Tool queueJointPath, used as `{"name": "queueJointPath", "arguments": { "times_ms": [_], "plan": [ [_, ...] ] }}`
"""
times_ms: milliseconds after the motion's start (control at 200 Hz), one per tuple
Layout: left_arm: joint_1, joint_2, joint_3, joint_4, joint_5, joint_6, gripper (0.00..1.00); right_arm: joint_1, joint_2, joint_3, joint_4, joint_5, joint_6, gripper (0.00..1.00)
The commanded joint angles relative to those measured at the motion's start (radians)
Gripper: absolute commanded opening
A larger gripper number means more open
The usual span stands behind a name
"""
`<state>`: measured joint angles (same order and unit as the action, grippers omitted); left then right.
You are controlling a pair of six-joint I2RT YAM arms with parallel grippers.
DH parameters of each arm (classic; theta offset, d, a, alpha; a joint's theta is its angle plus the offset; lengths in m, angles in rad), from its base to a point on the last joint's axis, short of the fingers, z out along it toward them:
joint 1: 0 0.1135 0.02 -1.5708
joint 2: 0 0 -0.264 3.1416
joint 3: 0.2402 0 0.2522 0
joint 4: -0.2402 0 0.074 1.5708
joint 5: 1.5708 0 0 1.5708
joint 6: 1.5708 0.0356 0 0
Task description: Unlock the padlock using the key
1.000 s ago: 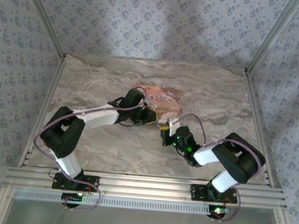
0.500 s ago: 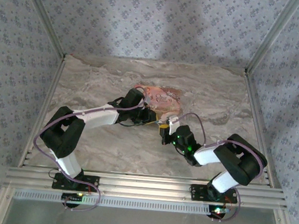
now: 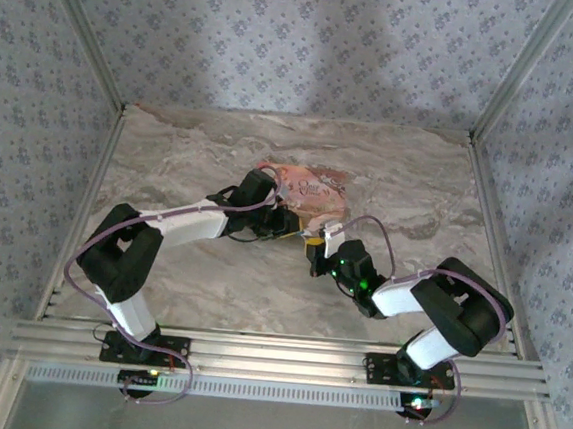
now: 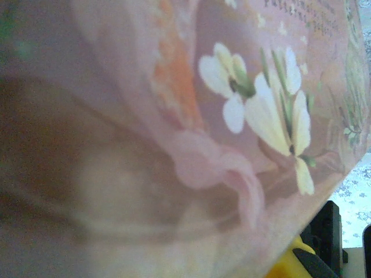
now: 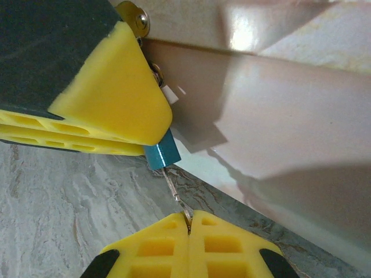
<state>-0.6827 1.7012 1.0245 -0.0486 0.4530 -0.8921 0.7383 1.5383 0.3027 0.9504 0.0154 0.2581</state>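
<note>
By box [image 5: 278,116] edge, L pincer [image 3: 288,225] grips padlock [image 5: 162,154], R pincer [image 5: 189,223] clamps key [image 5: 175,191], table [image 5: 58,197] open.

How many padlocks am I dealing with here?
1. The blue padlock pokes out beneath a yellow finger of the left end effector, by the pink box. The right end effector pinches the key below it. More could hide behind the box.

Blue padlock [image 5: 163,154]; silvery key [image 5: 174,192]; pink flowered box [image 4: 243,110]; grey marbled table [image 5: 58,197].

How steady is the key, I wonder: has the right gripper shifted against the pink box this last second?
Yes, slightly: the right gripper edged toward the pink box.
</note>
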Motion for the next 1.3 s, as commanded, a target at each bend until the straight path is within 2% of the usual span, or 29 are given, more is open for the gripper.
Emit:
{"name": "queueJointPath", "arguments": {
  "times_ms": [0,1294],
  "plan": [
    [-0.002,-0.043,0.016,0.038,0.023,-0.001,0.18,0.005,-0.024,0.033,0.02,0.017,0.001,0.0],
    [-0.002,-0.042,-0.001,0.047,0.02,-0.009,0.18,-0.007,-0.044,-0.001,0.045,0.025,0.023,0.0]
  ]
}}
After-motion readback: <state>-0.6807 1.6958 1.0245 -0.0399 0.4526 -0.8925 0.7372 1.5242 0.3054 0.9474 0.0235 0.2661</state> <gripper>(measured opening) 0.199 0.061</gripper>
